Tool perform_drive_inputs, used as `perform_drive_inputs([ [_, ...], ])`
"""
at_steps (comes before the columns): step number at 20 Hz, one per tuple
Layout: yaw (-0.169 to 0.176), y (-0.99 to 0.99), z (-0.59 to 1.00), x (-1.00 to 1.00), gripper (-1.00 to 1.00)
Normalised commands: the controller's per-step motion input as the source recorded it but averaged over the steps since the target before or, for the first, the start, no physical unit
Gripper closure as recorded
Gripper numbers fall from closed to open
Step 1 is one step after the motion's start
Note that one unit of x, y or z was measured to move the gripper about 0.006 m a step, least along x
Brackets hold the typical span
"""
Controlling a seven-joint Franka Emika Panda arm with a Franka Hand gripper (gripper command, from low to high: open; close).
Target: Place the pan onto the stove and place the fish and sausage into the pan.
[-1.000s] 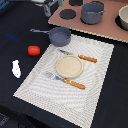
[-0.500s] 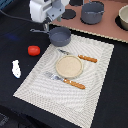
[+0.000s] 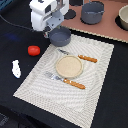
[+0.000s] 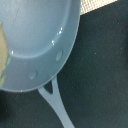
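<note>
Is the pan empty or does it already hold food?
Empty. The wrist view shows the pan with a bare bowl; the sausage and fish lie outside on the dark table.

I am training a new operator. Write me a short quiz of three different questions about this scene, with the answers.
1. True or false: the pan already rests on the stove.
2. Multiple choice: where does the sausage lie? A) in the pan, B) on the dark table beside the placemat, C) on the wooden plate.
3. Fill in: the fish lies nearer to the ____ than to the grey pot.

Key
1. False: it sits at the placemat's corner, under the gripper.
2. B.
3. Sausage.
</note>
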Motion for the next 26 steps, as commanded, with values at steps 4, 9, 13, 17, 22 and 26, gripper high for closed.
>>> perform_drive_inputs([
  [4, -0.094, 0.06, -0.37, -0.03, -1.00],
  [9, -0.037, 0.09, -0.35, -0.23, -1.00],
  [13, -0.003, 0.09, -0.28, -0.20, -1.00],
  [17, -0.001, 0.07, -0.21, -0.16, -1.00],
  [22, -0.003, 0.04, -0.18, -0.13, -1.00],
  [26, -0.001, 0.02, -0.10, -0.09, -1.00],
])
